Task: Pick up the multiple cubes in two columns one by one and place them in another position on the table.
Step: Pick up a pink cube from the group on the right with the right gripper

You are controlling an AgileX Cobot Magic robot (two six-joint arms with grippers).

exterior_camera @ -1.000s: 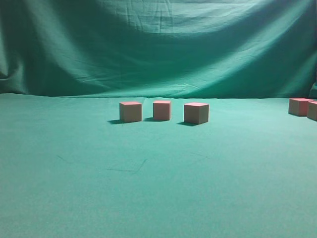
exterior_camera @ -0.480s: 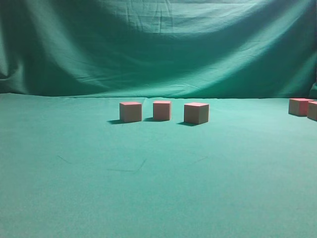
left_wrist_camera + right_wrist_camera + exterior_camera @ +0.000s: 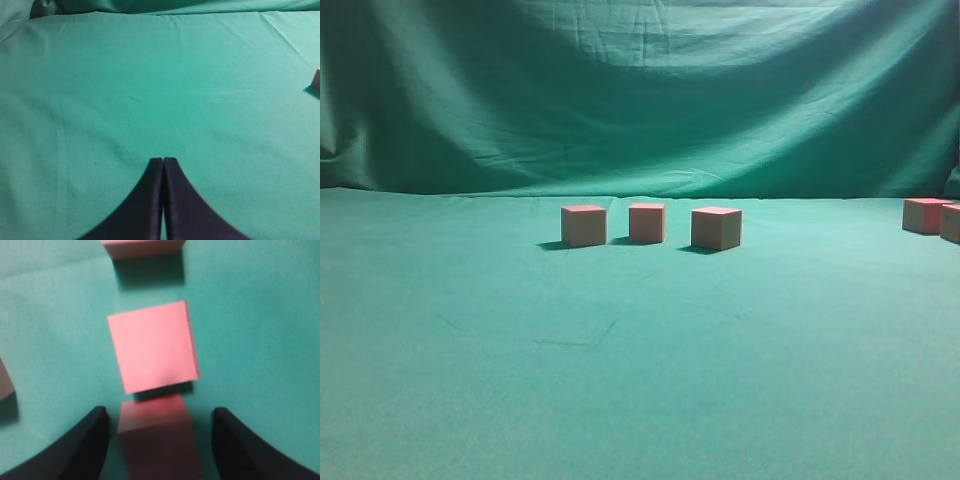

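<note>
Three pinkish-red cubes (image 3: 584, 226) (image 3: 647, 222) (image 3: 716, 228) stand in a row mid-table, and two more (image 3: 926, 215) (image 3: 951, 222) sit at the right edge. Neither gripper shows in the exterior view. In the right wrist view my right gripper (image 3: 160, 412) is open, straddling a cube (image 3: 157, 435) with green cloth showing on both sides of it. Ahead of it in the same column lie another cube (image 3: 152, 346) and a third (image 3: 142, 247). My left gripper (image 3: 163, 160) is shut and empty above bare table (image 3: 150, 75).
One cube's corner (image 3: 4, 380) shows at the left edge of the right wrist view. A sliver of a cube (image 3: 317, 77) shows at the right edge of the left wrist view. The green backdrop (image 3: 640, 90) rises behind the table.
</note>
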